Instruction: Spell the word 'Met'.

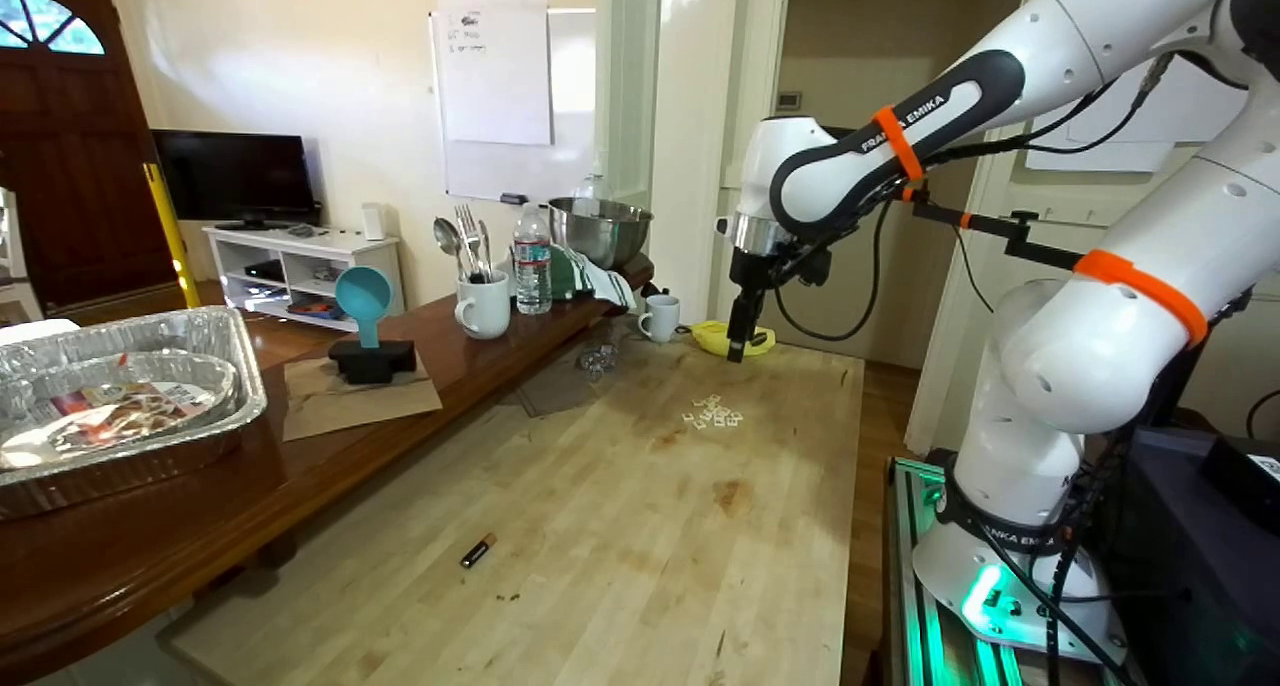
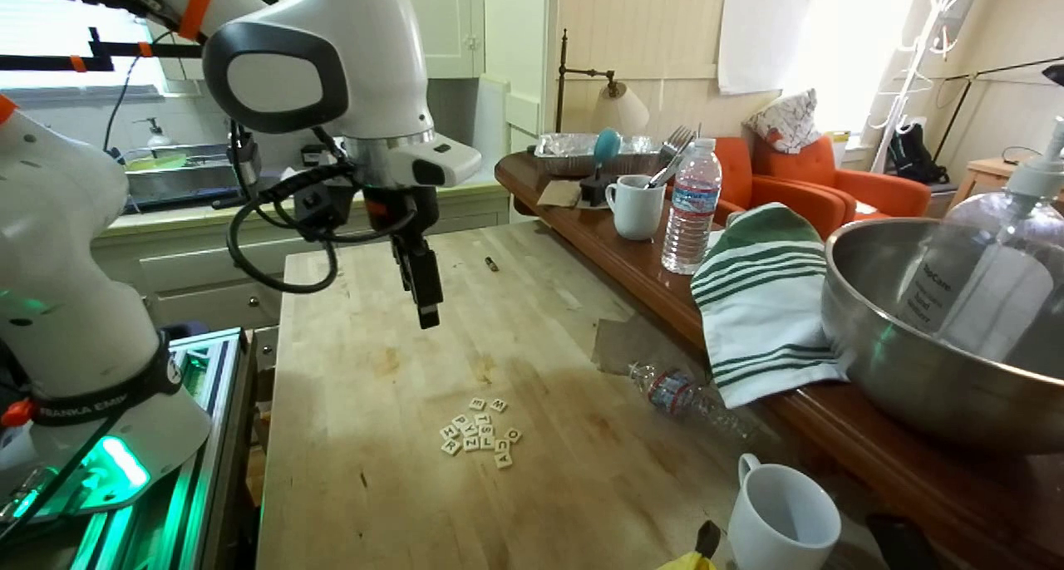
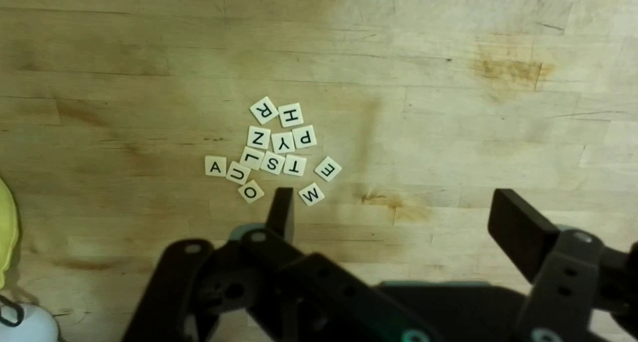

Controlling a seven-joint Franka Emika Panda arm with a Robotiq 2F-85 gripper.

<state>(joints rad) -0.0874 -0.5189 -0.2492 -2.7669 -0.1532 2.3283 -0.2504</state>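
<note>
The black two-fingered gripper [image 3: 398,212] is hanging above the pale wooden tabletop [image 1: 620,586], released, its fingers standing wide apart with planks showing between them. Below it and to one side, the small square cream letter tiles [image 3: 272,162] with black lettering are lying in a loose cluster. In the wrist view, the M tile [image 3: 311,194] is sitting at the cluster's border, showing just beside one fingertip in the picture; the E tile [image 3: 328,169] is lying near it, also on the outer side and turned at an angle. The T tile [image 3: 294,166] is resting further in, just beside its packed neighbours.

In both exterior views the cluster is sitting well inside the tabletop's edges. In an exterior view, the white jointed robot arm [image 1: 1080,356] is standing beyond one long straight edge, while the dark brown polished wooden counter [image 1: 220,516] is bordering the opposite side. A broad run of wood is stretching between the tiles and the black-and-copper cylindrical battery [image 1: 478,550]. Toward the other end, room is narrowing: the white handled mug [image 2: 781,512] is standing beside the yellow object with a dark stem [image 1: 712,339], and the clear plastic bottle [image 2: 682,395] is lying on its side along the counter.
</note>
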